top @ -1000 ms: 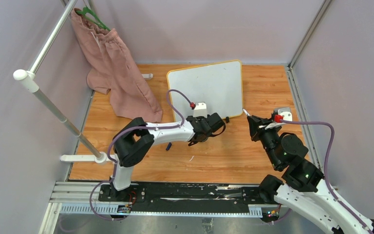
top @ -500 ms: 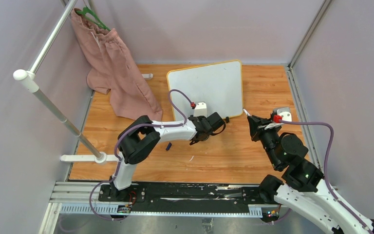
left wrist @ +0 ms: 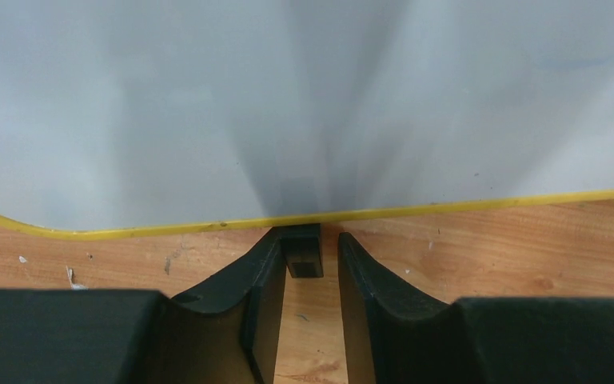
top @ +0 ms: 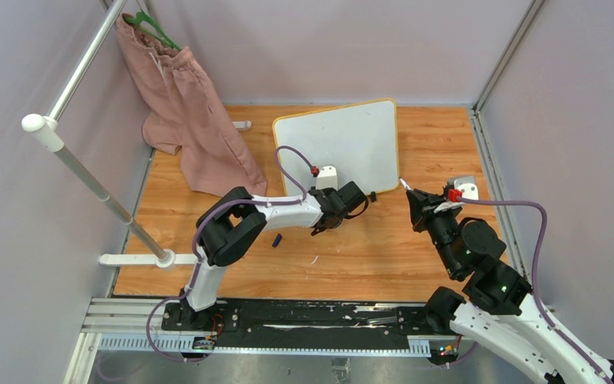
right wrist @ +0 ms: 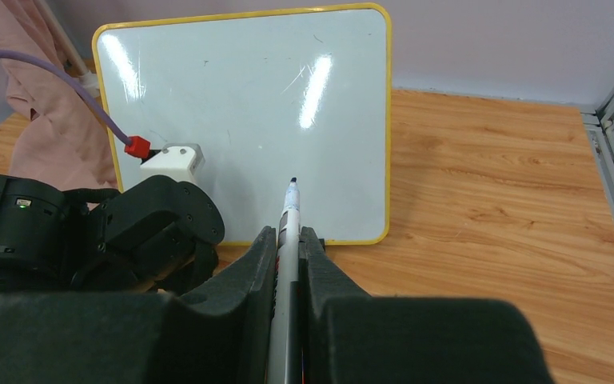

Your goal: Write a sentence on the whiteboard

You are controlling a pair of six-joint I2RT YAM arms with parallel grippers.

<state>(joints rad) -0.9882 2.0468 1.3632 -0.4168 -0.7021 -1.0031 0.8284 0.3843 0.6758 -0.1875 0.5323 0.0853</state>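
1. Pink cloth (top: pixel 196 120) hangs off the rail at ten o'clock, well apart from the job, so I leave it alone.
2. At twelve o'clock on the worktop (top: pixel 440 136) sits the whiteboard (top: pixel 340 140), propped on its lower edge. Its face is bare as far as I can see, with nothing written so far.
3. I judge the board light, thin and stiff, with a glossy, slippery face. On small feet it would likely slide or tip under pen pressure. I would hold it by the lower frame or a foot, never by the face.
4. At the board's six o'clock edge, the left gripper (top: pixel 361 197) has its fingers narrowed around a black foot (left wrist: pixel 302 254). I cannot tell whether they actually pinch it.
5. At the board's four o'clock, the right gripper (right wrist: pixel 288 234) is pinching a marker (right wrist: pixel 289 210), with the tip aimed at the board but apart from it. The barrel looks slim and smooth, so I expect it could slip in the grip.
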